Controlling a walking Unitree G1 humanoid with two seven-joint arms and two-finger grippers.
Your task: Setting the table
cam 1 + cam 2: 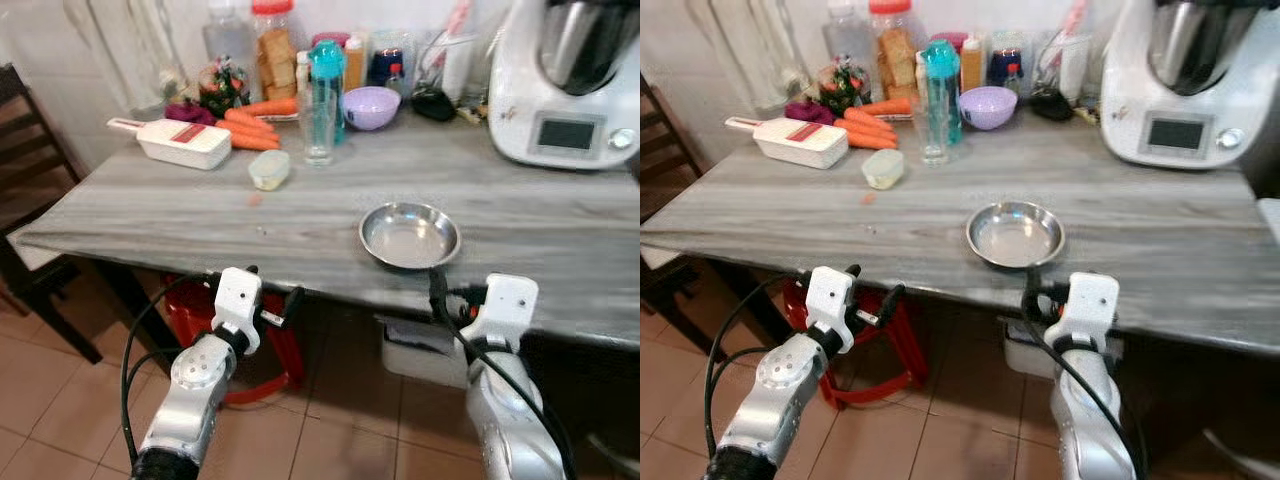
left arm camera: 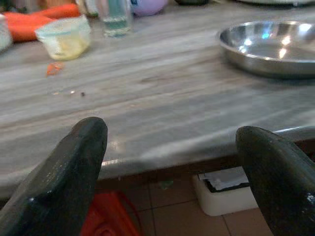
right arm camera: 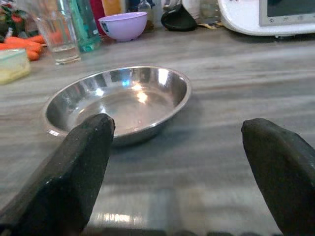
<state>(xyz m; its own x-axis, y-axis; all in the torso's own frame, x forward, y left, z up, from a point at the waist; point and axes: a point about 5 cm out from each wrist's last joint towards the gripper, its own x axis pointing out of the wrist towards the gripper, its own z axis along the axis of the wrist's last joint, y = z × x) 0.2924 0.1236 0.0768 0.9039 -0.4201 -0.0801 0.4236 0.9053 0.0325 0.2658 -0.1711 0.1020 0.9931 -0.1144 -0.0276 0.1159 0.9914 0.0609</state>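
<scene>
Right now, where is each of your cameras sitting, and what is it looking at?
Head eyes: high up, looking down at the table; both silver arms show.
Left wrist: below the table edge, looking across; open left hand.
Right wrist: facing the steel dish; open right hand.
Shared: all see the dish.

We see the white kitchen machine [image 1: 565,85] cut off by the top and right edges. The dark chair [image 1: 30,200] runs past the left edge, mostly hidden.

Carrots [image 1: 255,125], a white grater [image 1: 183,143] and a white kitchen machine [image 1: 568,85] crowd the table's far side.
</scene>
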